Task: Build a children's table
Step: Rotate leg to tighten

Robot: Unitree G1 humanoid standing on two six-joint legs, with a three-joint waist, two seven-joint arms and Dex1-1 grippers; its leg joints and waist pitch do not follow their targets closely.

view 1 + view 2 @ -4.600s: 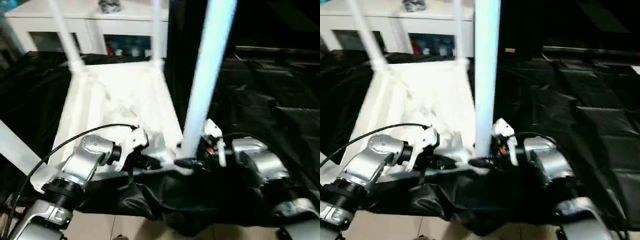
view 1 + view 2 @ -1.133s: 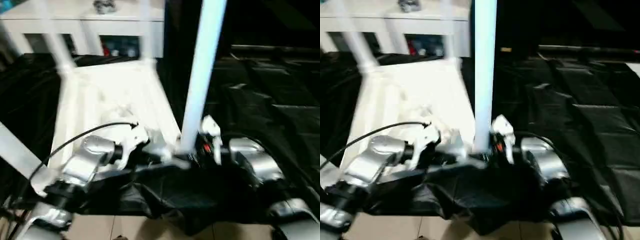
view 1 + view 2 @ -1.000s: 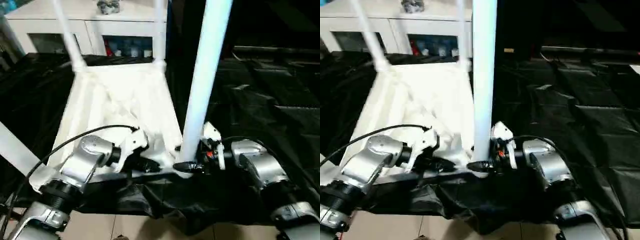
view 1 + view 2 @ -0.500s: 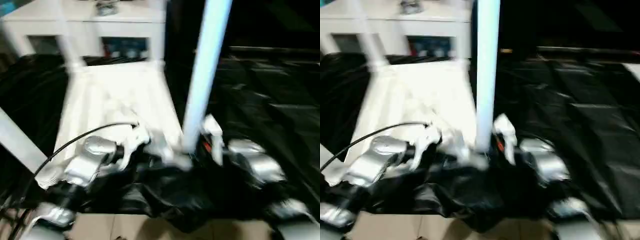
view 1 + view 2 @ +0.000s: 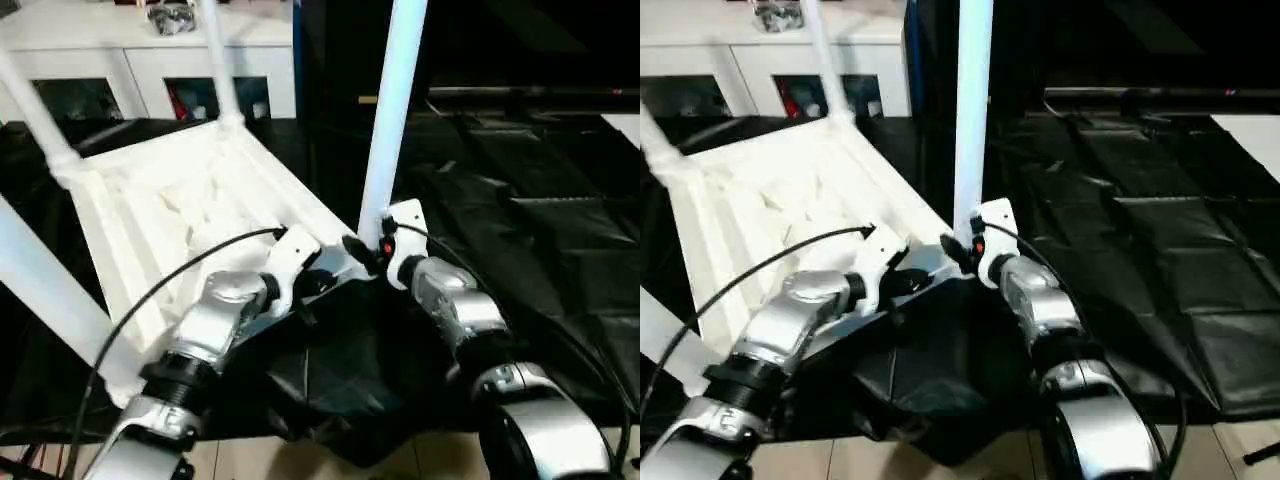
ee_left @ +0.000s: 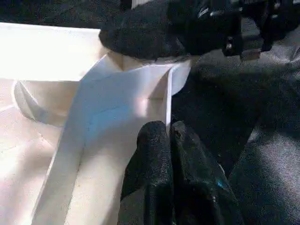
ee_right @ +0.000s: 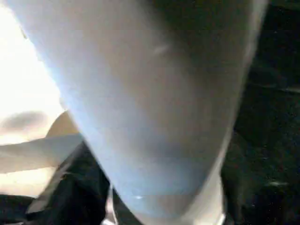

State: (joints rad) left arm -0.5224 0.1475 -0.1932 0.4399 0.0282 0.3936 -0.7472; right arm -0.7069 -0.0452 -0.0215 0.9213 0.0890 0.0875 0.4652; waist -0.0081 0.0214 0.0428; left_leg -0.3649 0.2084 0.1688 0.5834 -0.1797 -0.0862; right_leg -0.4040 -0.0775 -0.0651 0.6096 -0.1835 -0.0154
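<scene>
Four white legs were seen standing up from the upturned tabletop point(image 5: 170, 215), which lay ribbed side up on the black-sheeted desk point(image 5: 560, 210) in front of the white cabinet point(image 5: 150, 60). Compared with the views of a second before, the tabletop was shown turned, its far-left corner swung toward the left of the cabinet and its near-right corner moved farther from the robot; how much of this was owed to the camera's own movement could not be told.

The near-right leg point(image 5: 392, 110) was held low down, just above its corner socket, by the right pincer point(image 5: 362, 250), whose fingers were clamped around the tube as before. The left pincer point(image 6: 166, 140) was seen pressed together on the thin rim wall of the tabletop beside that same socket, again unchanged.

From this it was judged that the last leg had been seated or was being driven home, with the rim braced against the push. Little was judged to remain beyond a check of the seating and the turning of the table onto its legs.
</scene>
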